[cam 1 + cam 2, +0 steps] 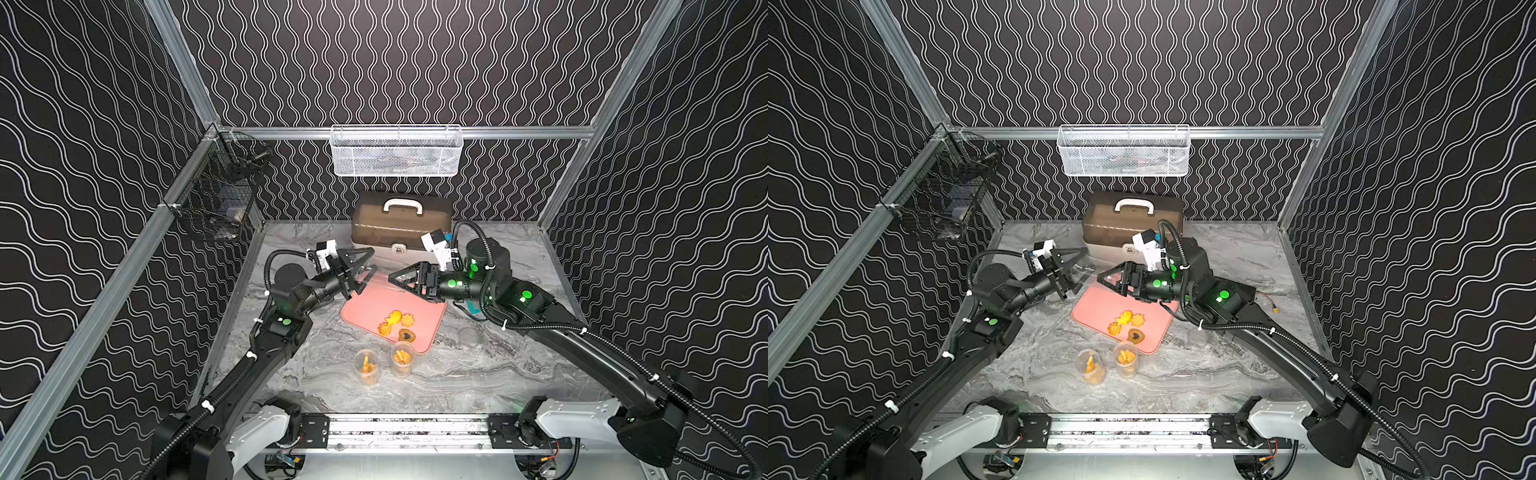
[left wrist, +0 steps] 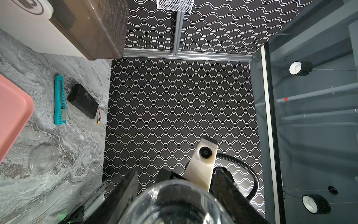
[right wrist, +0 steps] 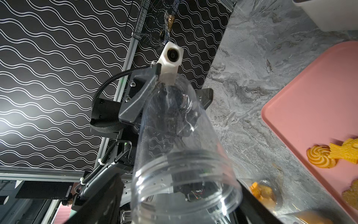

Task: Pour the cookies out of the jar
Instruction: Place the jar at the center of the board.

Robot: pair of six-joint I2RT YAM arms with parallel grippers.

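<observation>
Pouring looks done for one of three jars: in both top views the left end effector [image 1: 369, 269] clamps the base of a clear jar [image 1: 380, 275], held level near the far edge of a single pink tray [image 1: 370, 305], while the right end effector [image 1: 391, 278] faces its mouth. Four cookies [image 1: 385, 329] lie on the tray. Two standing jars [image 1: 366, 365], just off the tray's near edge on the surface [image 1: 478, 374], hold more; whether those are to be emptied too cannot be told. In the left wrist view the held jar [image 2: 174, 201] fills the foreground between that end effector's two fingers [image 2: 126, 194]. One clear lid [image 2: 42, 159], one teal knife [image 2: 60, 99] and one black battery [image 2: 83, 100] lie on the surface beside the tray. In the right wrist view the jar [image 3: 184, 155] shows empty, mouth toward the camera. The right end effector's jaws stand either side of its rim, and they do not press on it. At least three cookies [image 3: 319, 159] show on the tray here.
</observation>
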